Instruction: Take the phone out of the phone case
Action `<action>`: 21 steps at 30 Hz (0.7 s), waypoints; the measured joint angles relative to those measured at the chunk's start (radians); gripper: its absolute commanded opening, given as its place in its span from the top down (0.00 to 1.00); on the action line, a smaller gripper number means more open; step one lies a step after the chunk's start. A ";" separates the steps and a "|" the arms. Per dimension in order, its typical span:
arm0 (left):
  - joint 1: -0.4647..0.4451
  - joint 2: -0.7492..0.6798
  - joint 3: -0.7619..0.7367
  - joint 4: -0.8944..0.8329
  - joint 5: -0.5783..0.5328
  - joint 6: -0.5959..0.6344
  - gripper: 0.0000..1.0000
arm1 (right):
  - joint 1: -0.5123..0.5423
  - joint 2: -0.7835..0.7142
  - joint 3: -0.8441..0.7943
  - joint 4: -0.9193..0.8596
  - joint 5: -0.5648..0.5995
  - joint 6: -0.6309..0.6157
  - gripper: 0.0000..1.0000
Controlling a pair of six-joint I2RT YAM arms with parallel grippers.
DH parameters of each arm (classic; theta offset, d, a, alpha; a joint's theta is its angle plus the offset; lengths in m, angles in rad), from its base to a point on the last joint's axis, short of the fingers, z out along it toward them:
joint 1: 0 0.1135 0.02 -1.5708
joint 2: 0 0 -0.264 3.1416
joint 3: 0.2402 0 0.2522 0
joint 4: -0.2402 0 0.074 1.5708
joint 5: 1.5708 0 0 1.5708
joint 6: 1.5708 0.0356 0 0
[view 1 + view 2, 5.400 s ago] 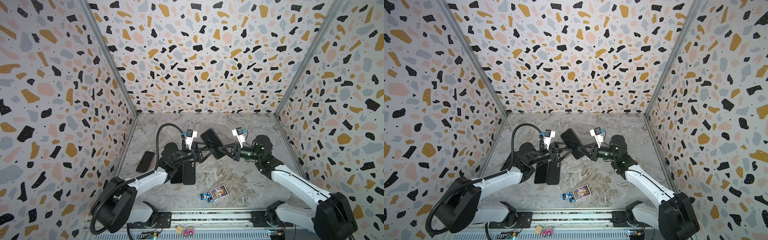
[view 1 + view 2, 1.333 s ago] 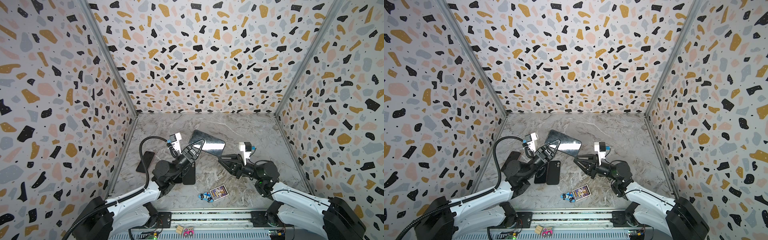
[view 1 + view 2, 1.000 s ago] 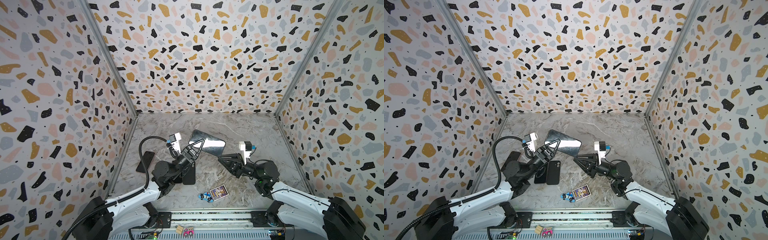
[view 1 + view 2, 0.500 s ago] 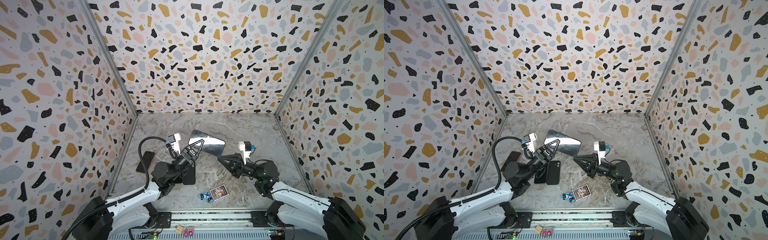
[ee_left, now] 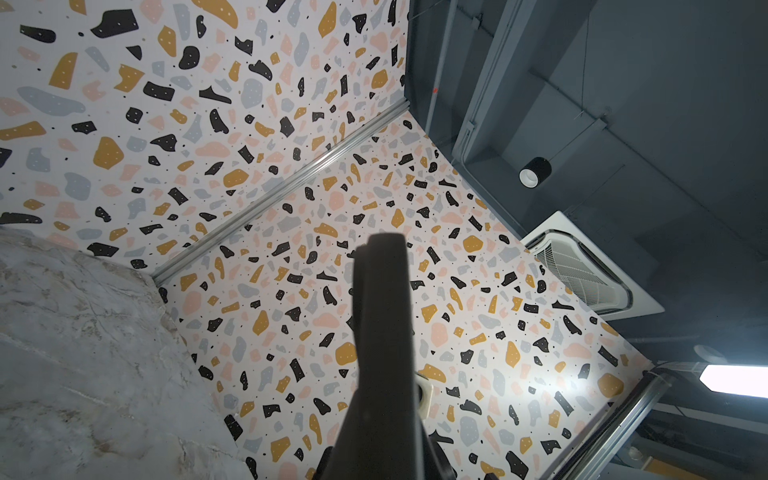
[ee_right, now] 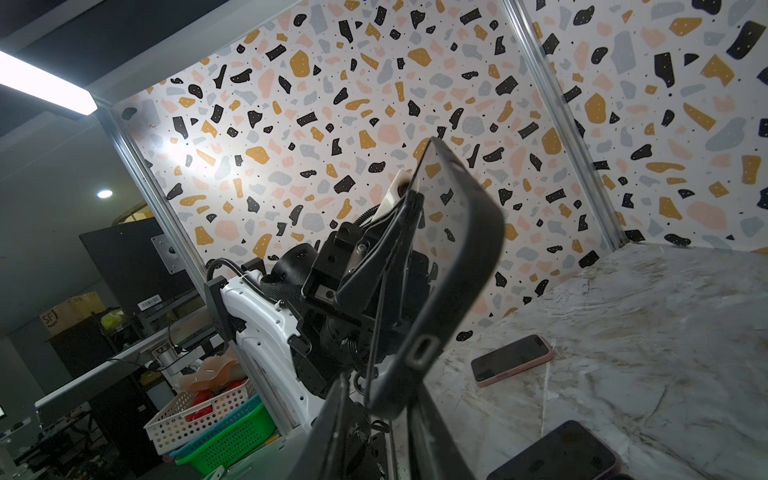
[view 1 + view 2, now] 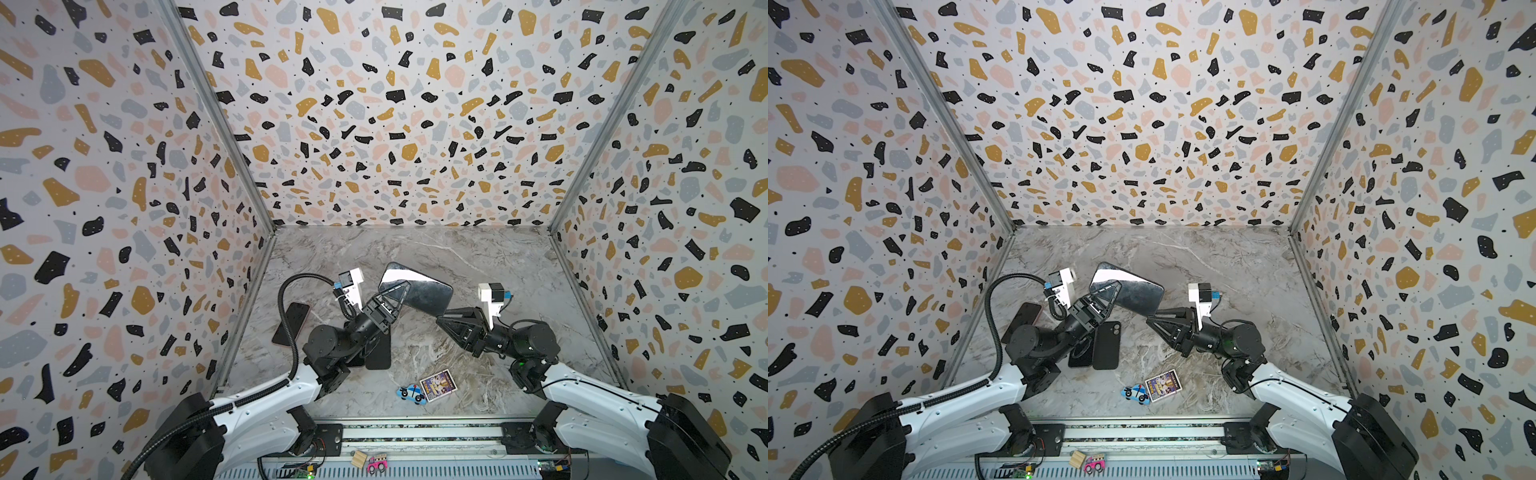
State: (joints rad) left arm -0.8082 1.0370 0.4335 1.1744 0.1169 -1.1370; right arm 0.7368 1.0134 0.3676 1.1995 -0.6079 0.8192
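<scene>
left end effector: clamped shut on the phone, one finger across the screen, holding it up off the counter

phone: up in the air mid-scene, tilted, glare on the glass, sitting inside its dark phone case

right end effector: tip right at the phone's port-end corner. In the wrist view its fingers sit a bit apart with that corner between them, can't tell if they're actually pinching it

counter stuff: pink-cased phone by the left wall, black phone under the left arm, toy car just beside a card near the front
</scene>
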 measured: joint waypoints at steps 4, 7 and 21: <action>0.000 0.000 0.000 -0.001 0.002 0.001 1.00 | 0.000 -0.003 0.000 0.004 -0.001 0.005 0.71; 0.000 -0.003 0.000 0.000 0.005 0.000 1.00 | -0.002 -0.003 0.000 0.003 0.000 0.010 0.80; -0.001 -0.016 0.007 -0.022 0.018 0.017 1.00 | -0.008 -0.001 -0.002 -0.005 -0.007 0.047 0.99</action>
State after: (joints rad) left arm -0.8089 1.0206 0.4404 1.1522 0.1352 -1.1198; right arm 0.7284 1.0122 0.3656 1.1946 -0.6151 0.8665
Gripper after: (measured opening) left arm 0.120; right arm 0.128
